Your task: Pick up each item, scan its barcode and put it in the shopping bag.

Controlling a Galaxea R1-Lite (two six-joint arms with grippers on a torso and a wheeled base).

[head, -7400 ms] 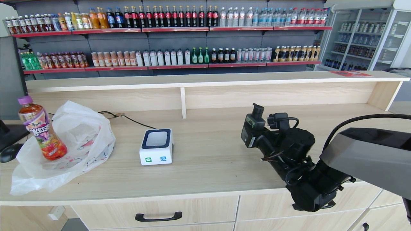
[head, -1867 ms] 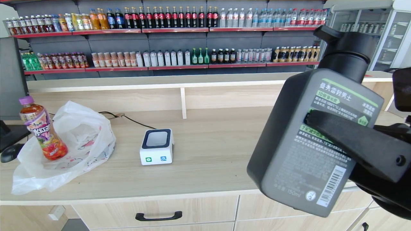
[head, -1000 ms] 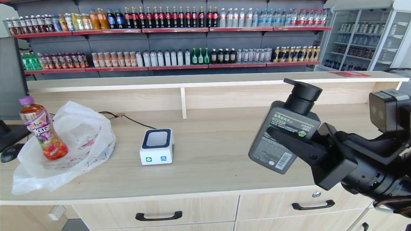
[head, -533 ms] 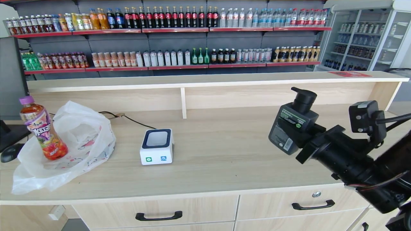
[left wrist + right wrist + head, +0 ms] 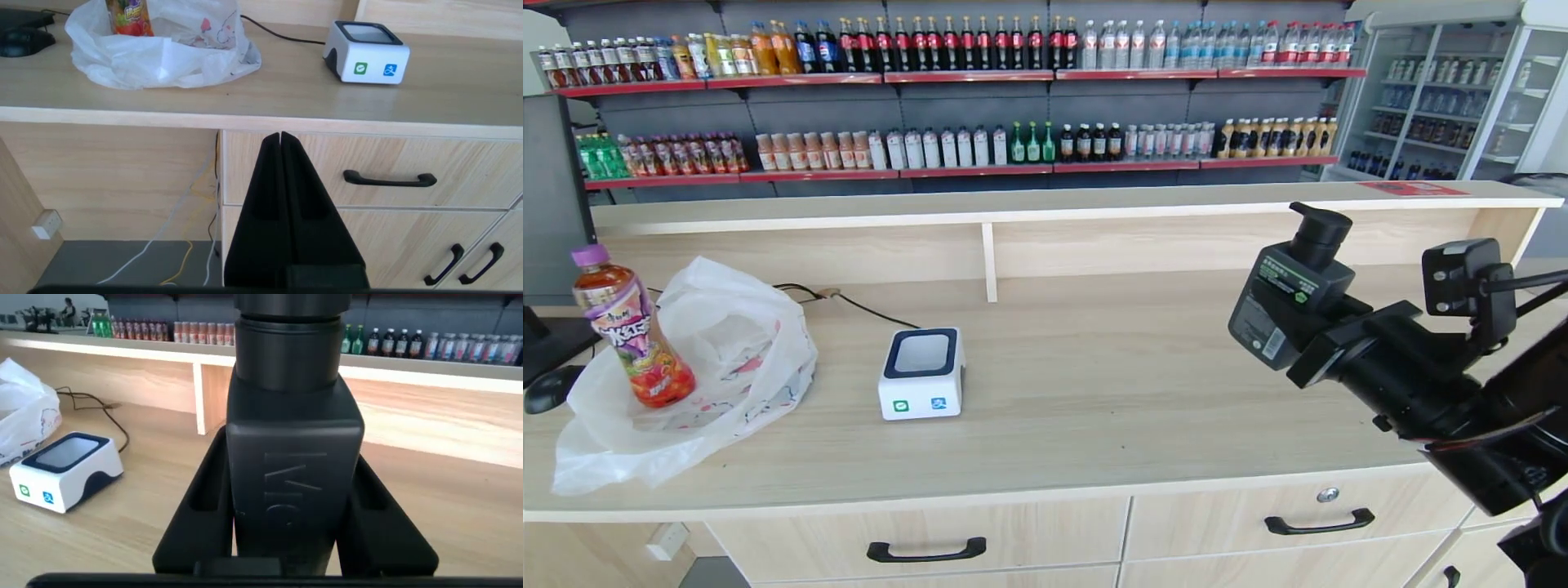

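Drink shelves fill the back wall, and the pale bench [image 5: 1094, 392] up front is where it's happening. Over at the right of the frame, the right gripper [image 5: 1327, 347] has the dark pump bottle [image 5: 1286, 298] clamped and held in the air, pump up and nearly upright. It's well apart from the scanner [image 5: 921, 373] at centre.

My read is that it's gripped across the labelled face but the barcode stays bare for scanning. The barcode faces the head camera, not the scanner's upturned window, so a carry across and a turn look due.

Far left, the bag [image 5: 735, 359] slumps open with a drink [image 5: 629, 327] leaning in its folds.

The head view gives the label and barcode. The right wrist view gives the adjoining side with its raised lettering, and a finger [image 5: 200, 506] on each side. The left wrist view adds the left gripper [image 5: 282, 204], closed on nothing, low before the drawers [image 5: 384, 184].
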